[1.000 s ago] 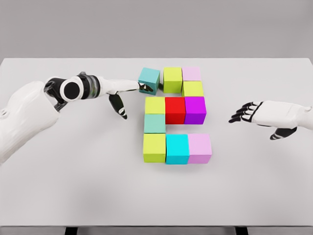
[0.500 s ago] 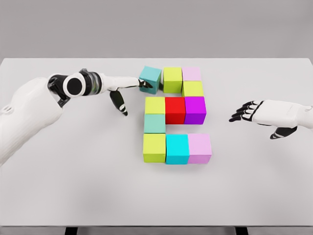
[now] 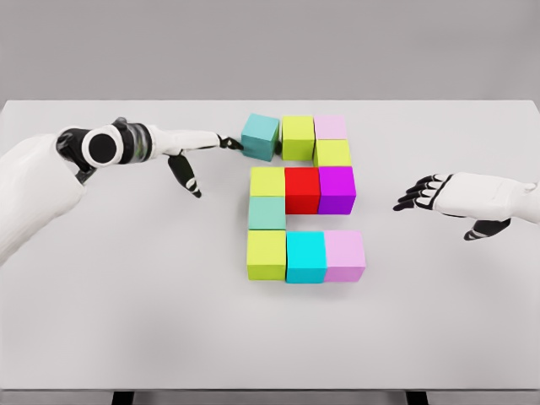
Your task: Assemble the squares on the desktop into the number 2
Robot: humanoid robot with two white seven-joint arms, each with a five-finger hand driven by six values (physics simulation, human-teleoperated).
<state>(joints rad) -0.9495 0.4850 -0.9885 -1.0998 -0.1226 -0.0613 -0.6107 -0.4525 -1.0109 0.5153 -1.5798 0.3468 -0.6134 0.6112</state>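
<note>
Eleven cubes sit on the white table [image 3: 126, 321]: four lime, two teal, two pale pink, one each of red, magenta and cyan — that makes eleven colours listed, so counted plainly: four lime, two teal, two pale pink, one red, one magenta, one cyan, eleven cubes in all. They form three rows joined by single cubes.

The left hand [image 3: 198, 152] reaches in flat, its fingers stretched out and holding nothing, thumb hanging down toward the table. Just past its fingertips [image 3: 229, 143] stands the upper teal cube [image 3: 260, 136], turned slightly askew, its far side touching or nearly touching the top lime cube [image 3: 298, 137]; whether the fingertips touch it cannot be told. Beyond that lie the upper pink cube [image 3: 330, 127] and, nearer the robot, another lime cube [image 3: 332, 153].

Nearer the robot from this hand run the middle row — lime cube [image 3: 267, 180], red cube [image 3: 302, 188], magenta cube [image 3: 337, 189] — then the lower teal cube [image 3: 267, 213], and the bottom row of lime [image 3: 266, 254], cyan cube [image 3: 305, 256] and lower pink cube [image 3: 344, 255].

The right hand [image 3: 443, 196] hovers well apart to the right of the magenta cube, fingers loosely spread, empty.
</note>
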